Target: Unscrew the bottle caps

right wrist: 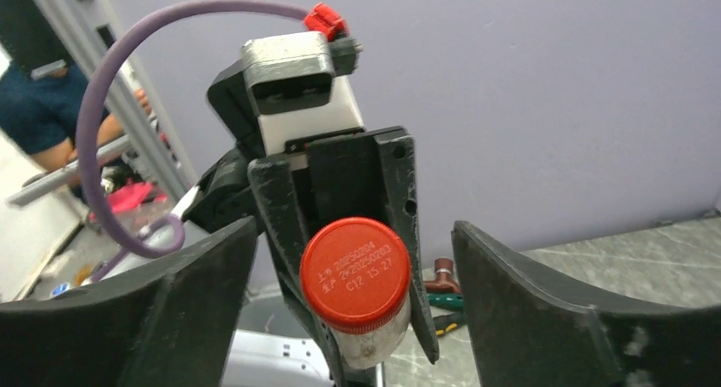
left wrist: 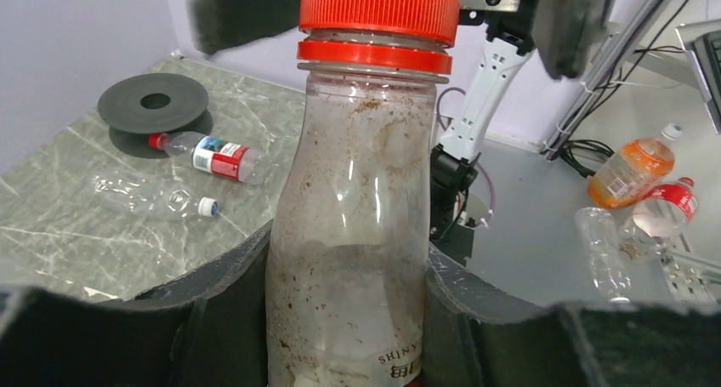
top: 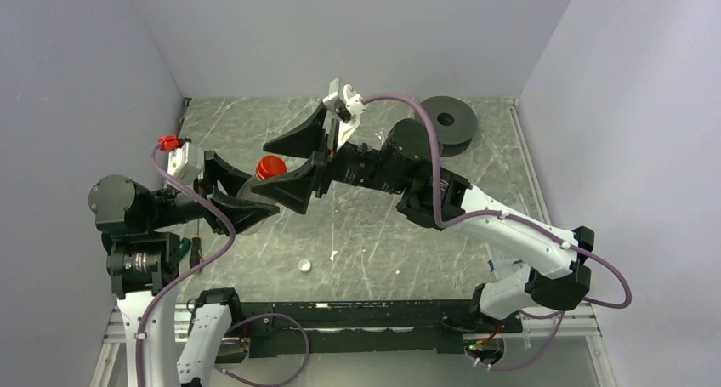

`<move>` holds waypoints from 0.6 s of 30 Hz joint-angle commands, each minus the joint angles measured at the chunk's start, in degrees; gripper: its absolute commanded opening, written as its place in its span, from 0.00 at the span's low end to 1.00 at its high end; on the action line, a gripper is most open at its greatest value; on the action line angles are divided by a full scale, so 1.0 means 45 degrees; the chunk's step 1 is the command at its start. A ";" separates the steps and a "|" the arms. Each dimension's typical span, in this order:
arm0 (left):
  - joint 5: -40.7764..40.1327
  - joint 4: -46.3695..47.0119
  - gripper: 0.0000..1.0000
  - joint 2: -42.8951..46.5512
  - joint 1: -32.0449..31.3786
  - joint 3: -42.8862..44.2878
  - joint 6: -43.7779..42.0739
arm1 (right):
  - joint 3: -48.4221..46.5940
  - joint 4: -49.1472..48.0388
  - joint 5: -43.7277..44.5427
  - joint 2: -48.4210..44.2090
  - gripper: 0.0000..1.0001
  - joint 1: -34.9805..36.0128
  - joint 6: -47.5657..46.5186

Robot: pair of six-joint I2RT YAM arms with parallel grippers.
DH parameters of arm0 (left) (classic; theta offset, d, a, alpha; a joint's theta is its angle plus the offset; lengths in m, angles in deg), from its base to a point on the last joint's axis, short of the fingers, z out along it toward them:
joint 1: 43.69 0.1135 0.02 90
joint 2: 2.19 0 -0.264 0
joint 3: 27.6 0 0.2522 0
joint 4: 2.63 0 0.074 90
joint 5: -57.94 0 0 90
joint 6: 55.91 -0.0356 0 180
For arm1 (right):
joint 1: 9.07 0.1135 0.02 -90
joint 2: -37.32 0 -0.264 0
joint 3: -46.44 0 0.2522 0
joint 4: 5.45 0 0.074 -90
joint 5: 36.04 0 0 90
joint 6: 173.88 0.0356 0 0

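One small loose white plastic cap [top: 304,265] lies on the near side of the grey marbled table [top: 383,242], so at least one cap looks done; most are left.

Top view: the left gripper [top: 246,191] is clamped around something mostly hidden, with only a round red screw cap [top: 270,167] showing, left of centre. The right gripper [top: 285,164] is spread wide, one finger on each side of that cap. A big black spool disc [top: 449,122] sits far right.

Left wrist view: a clear plastic bottle [left wrist: 353,234] with brown residue stands upright, squeezed between the left fingers [left wrist: 212,319]. The red cap is on its neck, not off yet. This view shows what the right arm hides from above: a red-labelled bottle [left wrist: 212,156] and a plain transparent bottle [left wrist: 153,196], both capped, lying near the spool. An orange-filled bottle [left wrist: 633,167] and others lie off the table to the right.

Right wrist view: the cap is seen face-on with its printed date code. The right fingers [right wrist: 170,310] stand apart with gaps on both sides and no contact, clearest here. Closing on the cap and twisting looks next.
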 commanded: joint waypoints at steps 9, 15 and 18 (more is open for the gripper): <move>-0.2922 -0.3644 0.00 0.0112 0.0151 0.0730 -0.5244 | -0.1140 0.1596 0.9288 -0.0439 1.00 0.1716 0.0312; -0.4395 -0.3633 0.00 0.0555 0.0155 0.0314 -0.6393 | -0.4063 0.4831 1.0502 0.1525 0.94 0.1863 0.1233; -0.4632 -0.3576 0.00 0.0670 0.0146 0.0195 -0.6567 | -0.4502 0.5163 1.0434 0.2007 0.91 0.1893 0.1463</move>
